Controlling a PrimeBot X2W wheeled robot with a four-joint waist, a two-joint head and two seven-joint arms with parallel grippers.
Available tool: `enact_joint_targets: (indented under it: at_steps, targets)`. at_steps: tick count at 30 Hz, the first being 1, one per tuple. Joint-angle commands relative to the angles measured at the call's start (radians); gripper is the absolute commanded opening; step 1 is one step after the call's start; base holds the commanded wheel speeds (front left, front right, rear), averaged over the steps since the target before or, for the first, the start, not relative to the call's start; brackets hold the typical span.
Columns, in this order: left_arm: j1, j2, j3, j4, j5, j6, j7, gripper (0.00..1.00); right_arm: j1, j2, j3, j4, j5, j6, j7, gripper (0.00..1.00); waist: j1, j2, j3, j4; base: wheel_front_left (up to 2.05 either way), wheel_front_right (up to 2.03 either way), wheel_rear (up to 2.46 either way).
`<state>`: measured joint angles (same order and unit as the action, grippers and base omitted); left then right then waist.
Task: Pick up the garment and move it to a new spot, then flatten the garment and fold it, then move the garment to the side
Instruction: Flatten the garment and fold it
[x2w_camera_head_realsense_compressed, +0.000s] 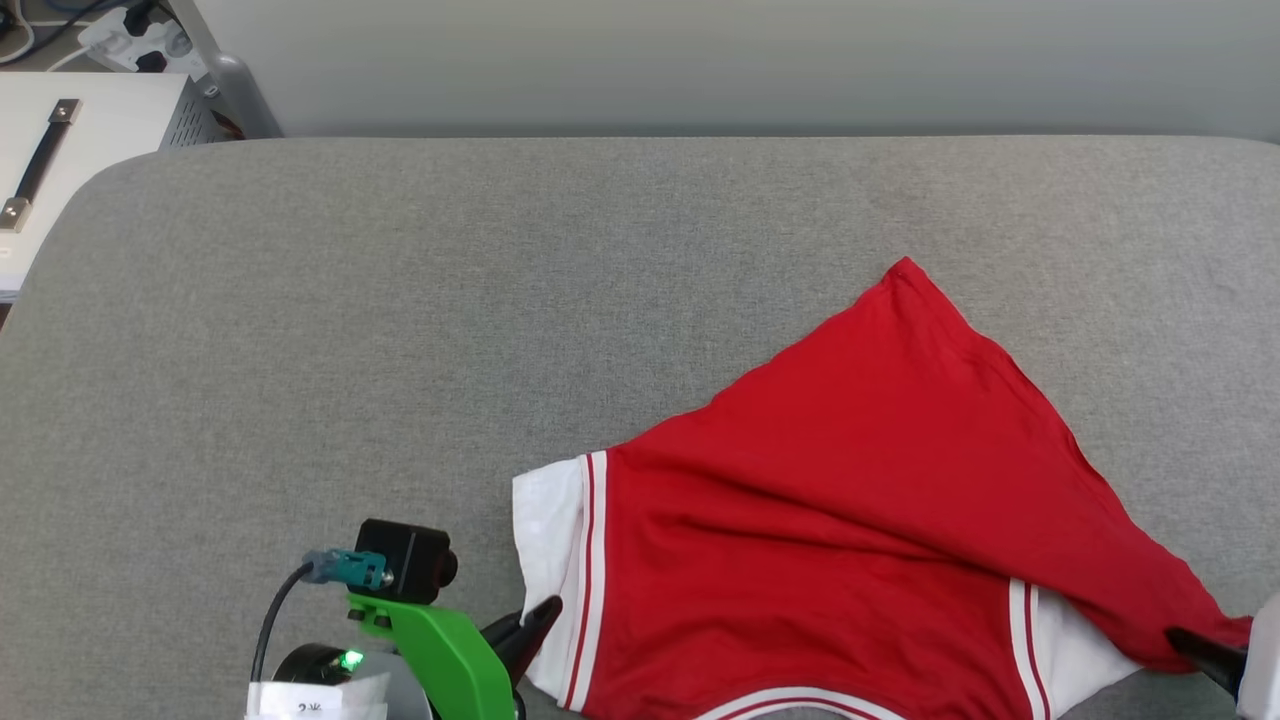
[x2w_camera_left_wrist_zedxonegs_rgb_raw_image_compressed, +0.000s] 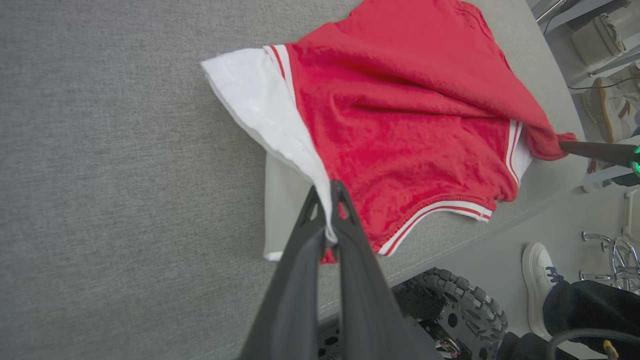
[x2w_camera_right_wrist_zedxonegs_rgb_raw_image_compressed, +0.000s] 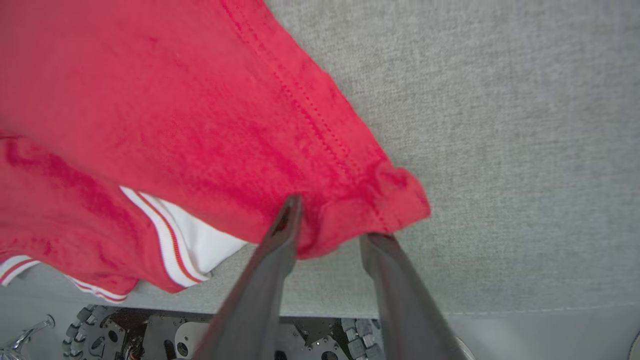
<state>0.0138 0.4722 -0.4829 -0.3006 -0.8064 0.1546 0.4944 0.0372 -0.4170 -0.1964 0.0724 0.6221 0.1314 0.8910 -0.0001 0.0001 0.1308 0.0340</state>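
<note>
Grey woven-fabric bench (x2w_camera_head_realsense_compressed: 400, 350), padded, rounded far corners, takes up most of the head view; a stitched seam runs along its near edge in the left wrist view. Plain pale wall (x2w_camera_head_realsense_compressed: 700, 60) behind it. Pale smooth floor (x2w_camera_left_wrist_zedxonegs_rgb_raw_image_compressed: 500, 225) below the near edge. The garment (x2w_camera_head_realsense_compressed: 850, 480), a red jersey T-shirt with white short sleeves and red-white stripe trim, sits on the near right part of the bench, loosely spread and creased, one red corner peaking toward the far side, striped collar at the near edge. White cabinet (x2w_camera_head_realsense_compressed: 100, 130) with a black strap handle (x2w_camera_head_realsense_compressed: 40, 160) stands off the bench's far left corner, white power strip (x2w_camera_head_realsense_compressed: 130, 35) behind it. Robot's black treaded wheel (x2w_camera_left_wrist_zedxonegs_rgb_raw_image_compressed: 450, 305) is under the near edge, a person's white shoe (x2w_camera_left_wrist_zedxonegs_rgb_raw_image_compressed: 537, 280) on the floor just beside it. Left gripper (x2w_camera_left_wrist_zedxonegs_rgb_raw_image_compressed: 332, 210): fingers pressed together, pinching the edge of the white sleeve nearest it, sleeve pulled up off the fabric with shadow underneath. Right gripper (x2w_camera_right_wrist_zedxonegs_rgb_raw_image_compressed: 335, 225): fingers clearly parted, bunched red hem corner lying between the tips, touching one finger (x2w_camera_right_wrist_zedxonegs_rgb_raw_image_compressed: 292, 215); not clamped. Both grippers are at the near edge, one at each end of the garment.
</note>
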Motion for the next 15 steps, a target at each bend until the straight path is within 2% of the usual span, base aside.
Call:
enact_joint_targets:
  at_steps: [1, 9, 15]
  targets:
    - [-0.003, 0.006, 0.001, -0.007, 0.000, 0.004, 0.003, 0.00, -0.022, -0.012, 0.006, -0.020, 0.012, -0.001, 0.010, 1.00, 0.0001, -0.0001, 0.003, 0.001, 0.00, 0.00, 0.00]
    - [-0.011, 0.019, -0.004, -0.046, 0.015, 0.010, 0.012, 0.00, -0.126, -0.079, 0.038, -0.154, 0.042, -0.001, 0.119, 1.00, 0.0001, -0.0001, 0.027, 0.029, 0.00, 0.00, 0.00]
    - [-0.030, 0.023, -0.006, -0.083, 0.031, 0.015, 0.017, 0.00, -0.260, -0.092, 0.073, -0.217, 0.041, -0.001, 0.206, 1.00, 0.0001, -0.0001, 0.096, 0.074, 0.00, 0.00, 0.00]
